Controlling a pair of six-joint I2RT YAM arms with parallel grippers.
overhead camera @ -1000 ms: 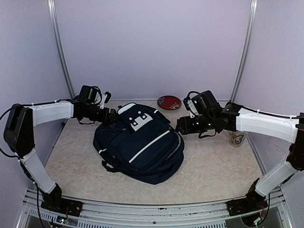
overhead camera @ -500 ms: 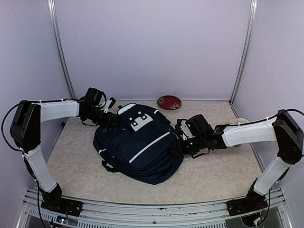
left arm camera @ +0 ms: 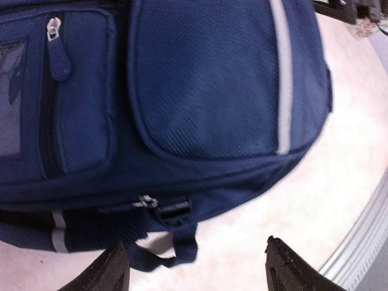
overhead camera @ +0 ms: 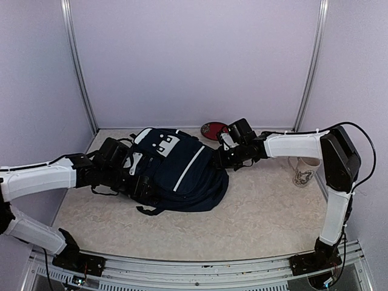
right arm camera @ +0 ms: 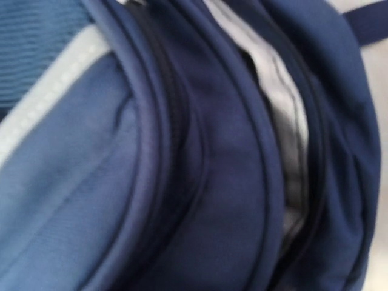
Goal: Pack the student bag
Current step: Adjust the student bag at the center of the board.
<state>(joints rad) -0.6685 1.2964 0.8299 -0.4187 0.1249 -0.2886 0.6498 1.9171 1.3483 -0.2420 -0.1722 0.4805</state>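
Student bag (overhead camera: 176,173): on desk (overhead camera: 273,206), partly unzipped.
Left claw (left arm camera: 194,259): spread wide, empty.
Right claw (overhead camera: 219,159): against bag, grip unclear.
Left to do: probably all the packing.

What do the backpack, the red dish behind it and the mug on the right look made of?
Backpack: woven synthetic fabric, matte; the left wrist view shows a ribbed weave. Red dish: glossy, perhaps lacquer or glazed ceramic; too small to tell. Mug: pale, smooth, probably ceramic.
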